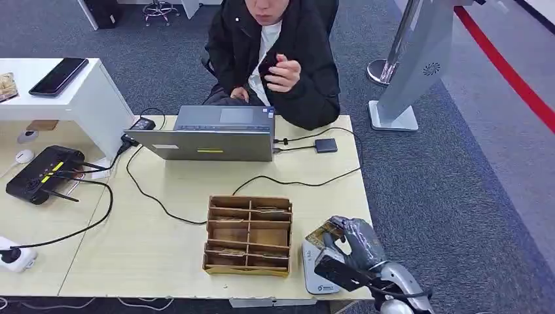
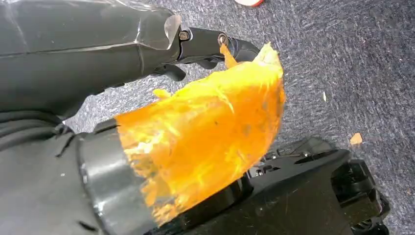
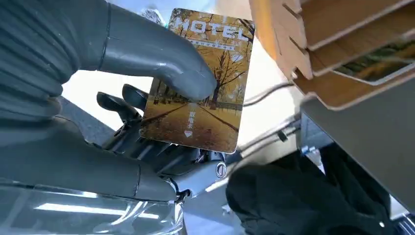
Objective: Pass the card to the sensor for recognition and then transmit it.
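We count one hotel card (image 3: 203, 81), one white sensor (image 1: 315, 267) at the lower right of the head view, and one wooden organizer box (image 1: 249, 234) at lower centre. Near the top centre we see one laptop (image 1: 216, 134) and one person (image 1: 275, 55). At the left we count one black router (image 1: 42, 173), one phone (image 1: 59, 75) and one power strip (image 1: 14, 256).

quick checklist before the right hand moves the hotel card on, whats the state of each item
1. Card held: ok. The right hand pinches the hotel card between thumb and fingers.
2. Card over the sensor: ok, roughly; contact cannot tell.
3. Sensor has read the card: cannot tell.
4. Clear of the wooden organizer: ok, beside it.
5. Person ready to receive: not ok, hand raised near chest, not reaching out.
6. Left hand away from the table: ok, over carpet.
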